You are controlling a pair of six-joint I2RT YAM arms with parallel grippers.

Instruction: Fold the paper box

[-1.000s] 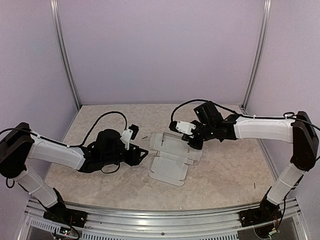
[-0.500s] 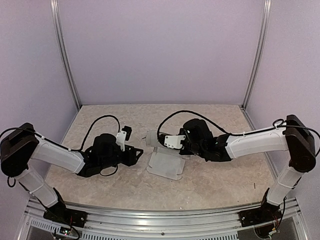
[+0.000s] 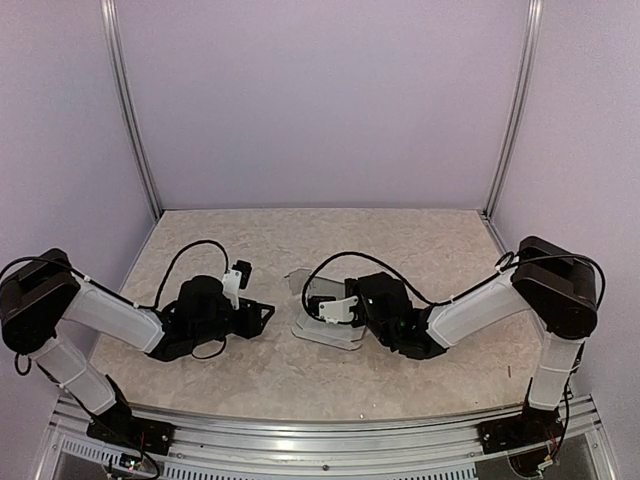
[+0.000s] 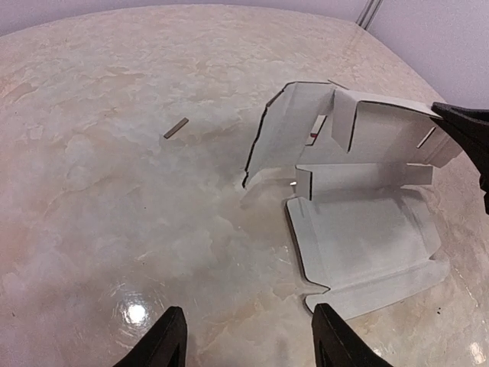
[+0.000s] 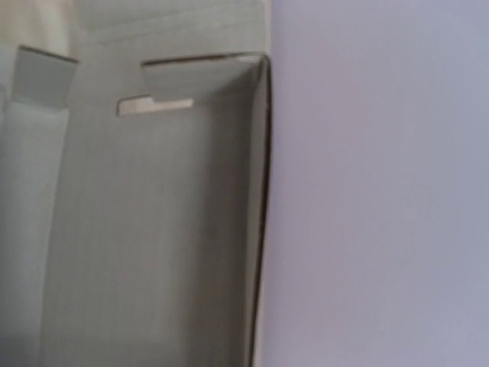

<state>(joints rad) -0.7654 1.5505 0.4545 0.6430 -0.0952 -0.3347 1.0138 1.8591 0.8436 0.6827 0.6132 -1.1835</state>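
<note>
On beige marbled table [image 4: 114, 191], pale grey-white thin-card paper box [image 4: 359, 229] lies centre, far flaps raised: likely light, floppy, creases easily; take flap edges. Empty left gripper [image 4: 252, 344] spread; right gripper [image 4: 467, 134] at raised flap, can't tell if pinching.

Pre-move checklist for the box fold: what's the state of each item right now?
1. Fingers of the left gripper open and empty: ok.
2. That gripper apart from the paper box: ok, the box lies ahead and to its right.
3. Far half of the box standing up off the table: ok; the near half lies flat.
4. Hold of the right gripper on the raised half: cannot tell. It is at that panel's edge, and its wrist view shows only card, no fingers.
5. The dark scrap apart from the box: ok.
</note>
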